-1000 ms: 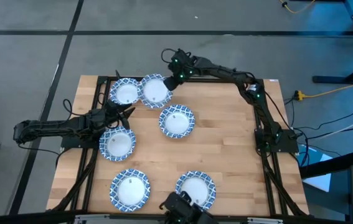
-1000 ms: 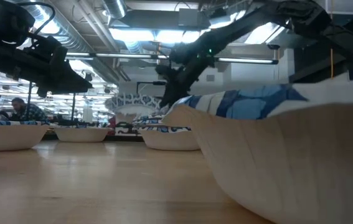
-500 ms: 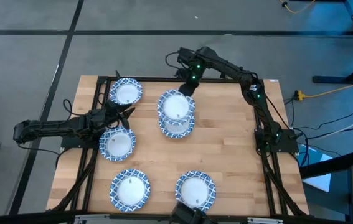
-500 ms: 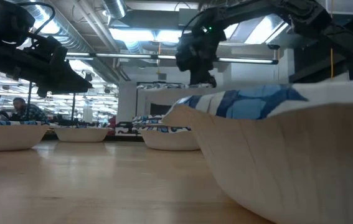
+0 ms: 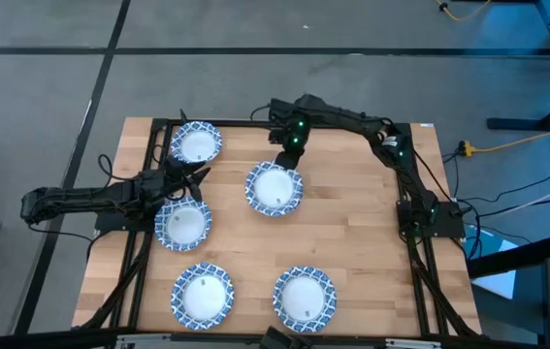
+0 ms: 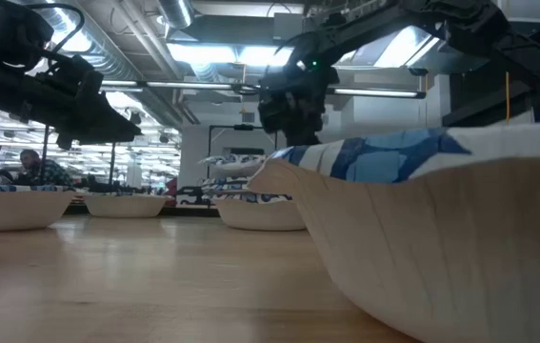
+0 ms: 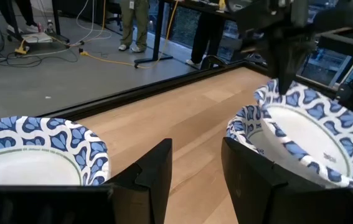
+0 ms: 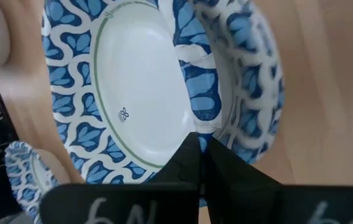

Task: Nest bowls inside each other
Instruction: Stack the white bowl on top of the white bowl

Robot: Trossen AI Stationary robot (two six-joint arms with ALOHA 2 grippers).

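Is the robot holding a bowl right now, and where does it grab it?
Yes. The right gripper pinches the patterned rim of the top bowl, above the centre bowl. The left gripper holds nothing.

Grey floor (image 5: 42, 87) with dark seams, wooden table (image 5: 352, 242), ceiling strip lights (image 6: 222, 52) overhead.

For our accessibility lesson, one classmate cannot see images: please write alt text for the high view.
The right gripper, shut on the rim of a blue-patterned bowl, holds it over another bowl at the wooden table's centre. Four more bowls lie separately to the left and front, and the left gripper waits open beside one.
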